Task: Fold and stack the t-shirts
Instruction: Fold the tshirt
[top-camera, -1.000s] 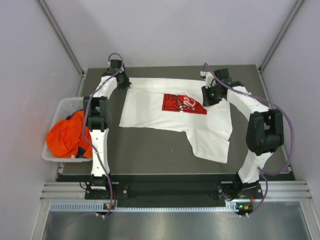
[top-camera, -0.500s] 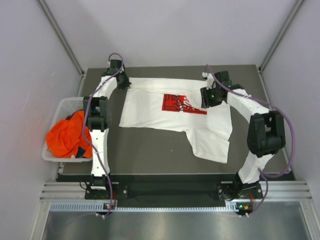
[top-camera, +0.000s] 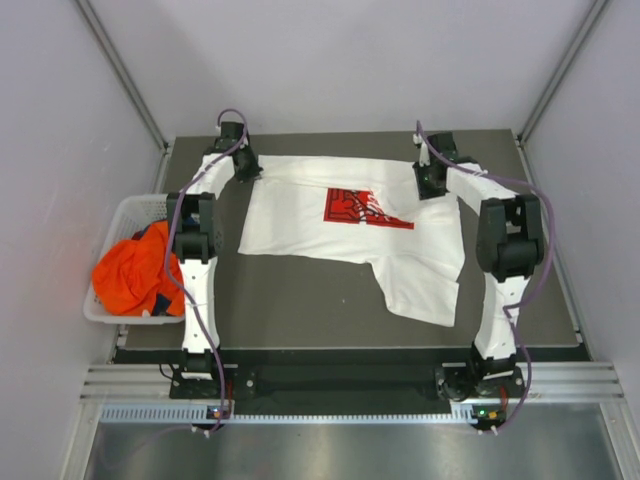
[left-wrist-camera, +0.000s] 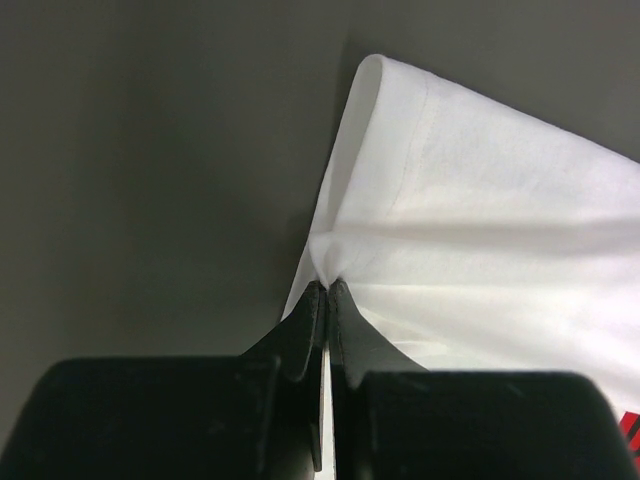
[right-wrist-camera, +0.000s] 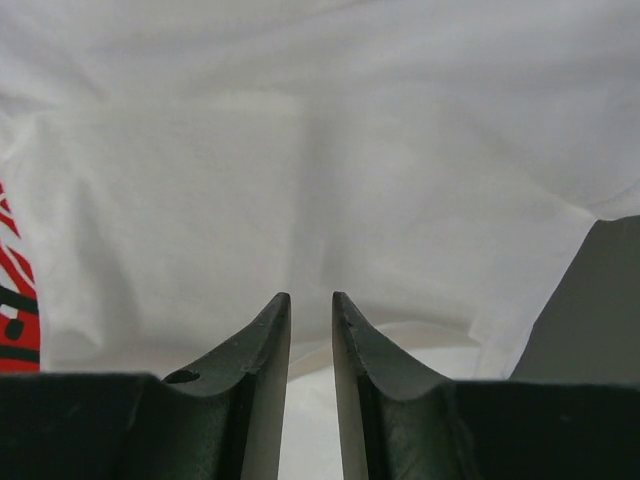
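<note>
Early days: the white tee lay partly folded on the bench, left hand pinching its edge, right hand narrowly parted, empty; orange tee sat in the basket.

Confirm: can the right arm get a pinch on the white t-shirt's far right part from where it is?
Probably yes. The right gripper sits directly over the white t-shirt, jaws slightly apart and empty, and nothing blocks the cloth.
</note>
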